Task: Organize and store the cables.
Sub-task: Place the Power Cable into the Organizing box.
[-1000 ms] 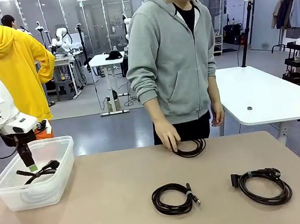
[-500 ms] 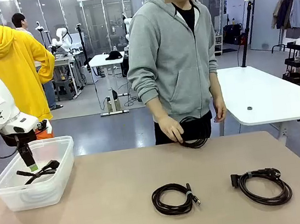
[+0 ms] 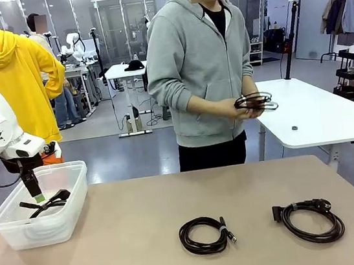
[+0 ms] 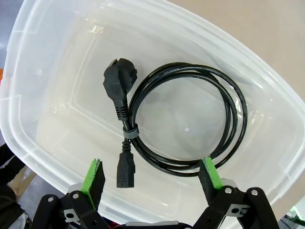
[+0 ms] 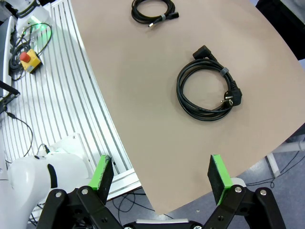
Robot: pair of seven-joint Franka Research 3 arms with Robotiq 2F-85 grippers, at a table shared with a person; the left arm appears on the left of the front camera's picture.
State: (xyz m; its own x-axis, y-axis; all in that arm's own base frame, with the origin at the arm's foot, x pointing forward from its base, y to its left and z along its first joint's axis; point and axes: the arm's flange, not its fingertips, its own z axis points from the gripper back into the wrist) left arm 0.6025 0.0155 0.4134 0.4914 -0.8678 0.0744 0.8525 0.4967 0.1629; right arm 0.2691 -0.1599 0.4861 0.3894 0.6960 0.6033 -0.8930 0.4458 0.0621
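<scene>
**Left gripper** [image 4: 151, 168]: fingers spread wide, holding nothing, poised over the clear plastic storage tub [image 3: 71, 171] at the table's left edge. One black coiled power cord with a moulded plug [image 4: 128, 132] lies flat on the tub floor, bound by a grey tie and clear of both pads. Judged: the deposit is complete and the step in hand is withdrawal. Recommend a straight vertical lift, so that neither finger hooks a loop or knocks the tub wall.

**Right gripper** [image 5: 161, 164]: fingers likewise apart and empty, high above the tan tabletop [image 3: 126, 244]. Below it lies a larger black coil with two plug ends [image 5: 223, 72]. A smaller black coil [image 3: 224, 229] rests well apart to its left, near mid-table. Recommend gripping across the tied section, where the loops are bunched.

**Far side:** a person in a grey hoodie [image 3: 201, 70] holds a fourth black coil [image 3: 266, 104] between both hands [image 3: 245, 112], off the table. This may be a handover; confirm before reaching.
</scene>
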